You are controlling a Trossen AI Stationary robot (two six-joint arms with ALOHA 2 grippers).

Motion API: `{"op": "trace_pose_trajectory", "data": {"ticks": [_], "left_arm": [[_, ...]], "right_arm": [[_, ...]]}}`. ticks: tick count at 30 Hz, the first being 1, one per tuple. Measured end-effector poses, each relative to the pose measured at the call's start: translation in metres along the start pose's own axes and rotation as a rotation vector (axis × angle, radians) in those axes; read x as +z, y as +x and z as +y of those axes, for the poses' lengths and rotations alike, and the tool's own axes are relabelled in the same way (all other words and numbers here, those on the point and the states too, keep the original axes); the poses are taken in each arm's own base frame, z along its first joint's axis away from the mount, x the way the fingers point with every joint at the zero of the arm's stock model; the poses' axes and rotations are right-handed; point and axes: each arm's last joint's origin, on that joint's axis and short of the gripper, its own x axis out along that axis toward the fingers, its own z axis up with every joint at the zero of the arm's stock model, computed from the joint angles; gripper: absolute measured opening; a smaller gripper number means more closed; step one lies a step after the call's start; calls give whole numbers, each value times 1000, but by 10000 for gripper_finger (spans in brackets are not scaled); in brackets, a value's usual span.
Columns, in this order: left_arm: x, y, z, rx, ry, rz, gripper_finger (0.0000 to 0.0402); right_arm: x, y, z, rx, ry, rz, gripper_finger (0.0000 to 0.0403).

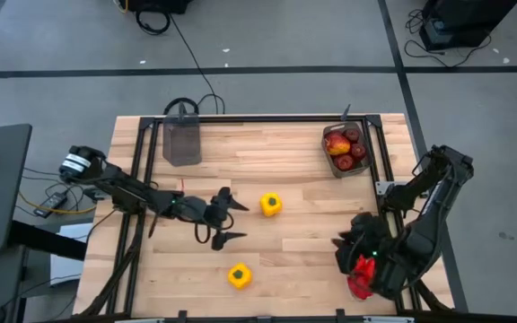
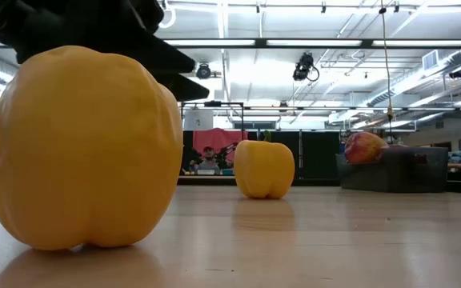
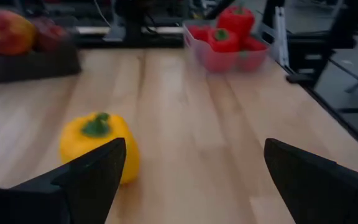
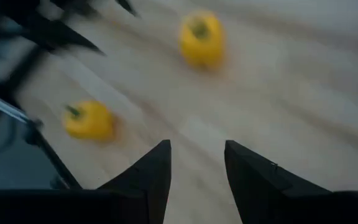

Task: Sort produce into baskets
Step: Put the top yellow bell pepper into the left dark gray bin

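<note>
Peppers first: one yellow bell pepper (image 1: 240, 275) sits nearest the table's front edge, w/ a second yellow bell pepper (image 1: 271, 205) farther back, just ahead of your left gripper (image 1: 233, 218). That gripper's jaws stand wide apart w/ nothing between them; in its wrist view the second pepper lies just beyond one fingertip (image 3: 107, 163), not touching. Your right gripper (image 1: 343, 245) hangs over the clear bin (image 1: 361, 285) of red bell peppers (image 1: 363, 268) at the table's front right corner. Its fingers (image 4: 156, 168) are parted a little, nothing between them. Both yellow peppers lie well apart from it, out across the bare wood. Farther off, past the right arm, a smoky-grey bin (image 1: 345, 150) at the back right holds the red and red-yellow apples (image 1: 345, 146). Another smoky-grey bin (image 1: 183, 139) stands at the back left, beyond the left arm; can't tell if there's anything in it.
</note>
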Motion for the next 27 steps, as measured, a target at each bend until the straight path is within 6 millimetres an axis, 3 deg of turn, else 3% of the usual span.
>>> {"op": "trace_pose_trajectory", "data": {"ticks": [5, 13, 21, 27], "left_arm": [[-9, 13, 8, 45, -3, -24, 388], [-25, 20, 15, 185, -42, 39, 388], [-27, 20, 25, 232, 54, 87, 388], [-26, 22, 53, 252, 81, 98, 388]], "right_arm": [[6, 24, 23, 65, -156, -216, 160], [14, 105, 56, -86, -384, -301, 160], [37, 172, 49, -333, -498, -226, 155], [66, 199, 48, -344, -603, -121, 154]]}}
